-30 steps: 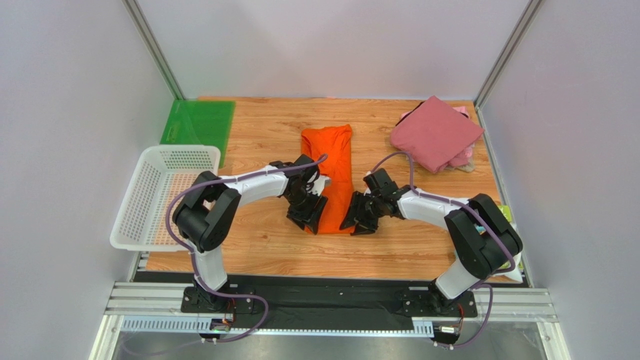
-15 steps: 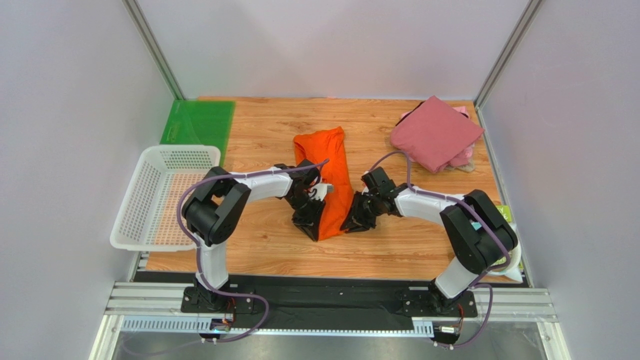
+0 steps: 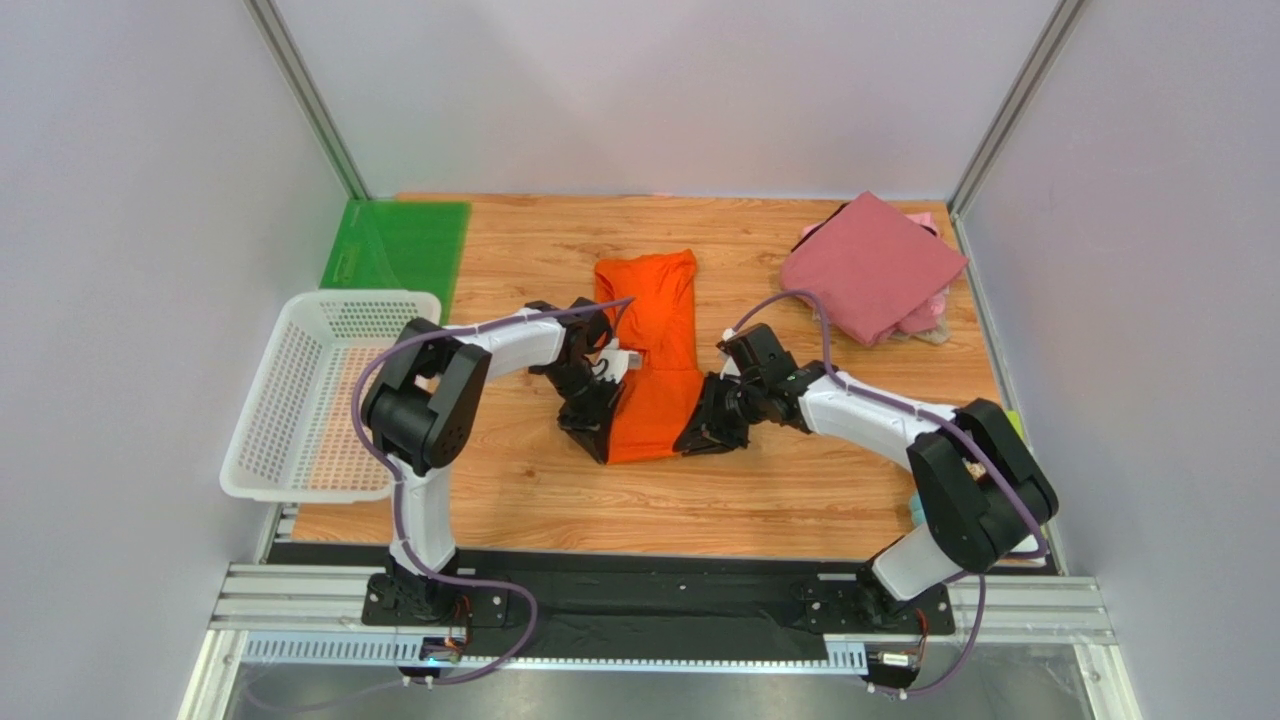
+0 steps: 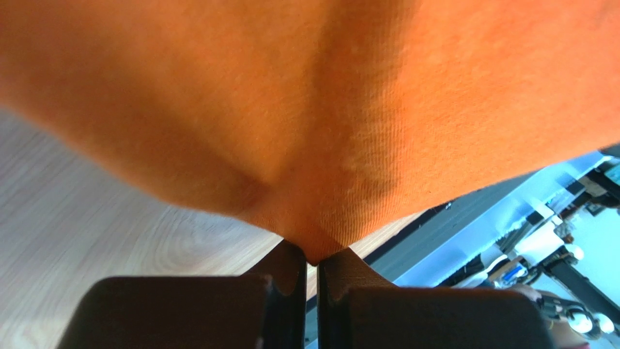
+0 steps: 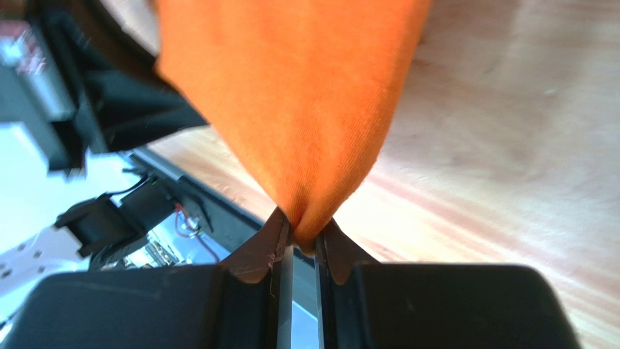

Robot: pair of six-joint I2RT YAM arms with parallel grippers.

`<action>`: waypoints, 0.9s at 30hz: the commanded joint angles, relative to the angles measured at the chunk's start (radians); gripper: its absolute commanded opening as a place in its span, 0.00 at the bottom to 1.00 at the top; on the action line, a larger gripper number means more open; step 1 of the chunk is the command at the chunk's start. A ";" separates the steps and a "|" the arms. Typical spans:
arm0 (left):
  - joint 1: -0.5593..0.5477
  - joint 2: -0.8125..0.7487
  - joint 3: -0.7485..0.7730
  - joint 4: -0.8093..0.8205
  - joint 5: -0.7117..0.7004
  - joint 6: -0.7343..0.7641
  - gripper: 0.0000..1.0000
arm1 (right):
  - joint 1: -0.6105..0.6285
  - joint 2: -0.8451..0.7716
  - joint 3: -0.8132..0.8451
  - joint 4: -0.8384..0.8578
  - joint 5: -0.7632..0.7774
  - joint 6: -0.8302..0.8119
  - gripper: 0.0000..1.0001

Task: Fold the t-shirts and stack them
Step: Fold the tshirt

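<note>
T-shirt [image 3: 657, 353], bright orange soft cloth: pinched between jaws of left gripper [image 4: 311, 256] and right gripper [image 5: 301, 231]; shallow bites seemed liable to slip.

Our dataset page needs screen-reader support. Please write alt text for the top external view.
The left fingers and right fingers each pinch a near corner of the orange t-shirt at centre. A pink t-shirt lies far right; a white basket and green sheet sit left.
</note>
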 commanded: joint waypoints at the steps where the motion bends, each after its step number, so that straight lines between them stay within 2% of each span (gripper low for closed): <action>1: 0.034 -0.043 0.007 -0.125 -0.070 0.092 0.00 | -0.006 -0.075 0.009 -0.053 -0.011 -0.028 0.15; 6: 0.032 -0.063 0.014 -0.161 -0.017 0.133 0.00 | -0.001 -0.078 -0.026 -0.027 -0.023 -0.017 0.14; 14: 0.034 -0.146 0.116 -0.388 0.085 0.222 0.00 | 0.034 -0.108 -0.097 0.009 -0.023 0.034 0.13; 18: 0.032 -0.195 0.120 -0.488 0.128 0.253 0.00 | 0.051 -0.156 -0.105 0.006 -0.017 0.060 0.12; 27: 0.031 -0.234 0.122 -0.491 0.154 0.227 0.00 | 0.063 -0.250 -0.030 -0.063 0.003 0.075 0.11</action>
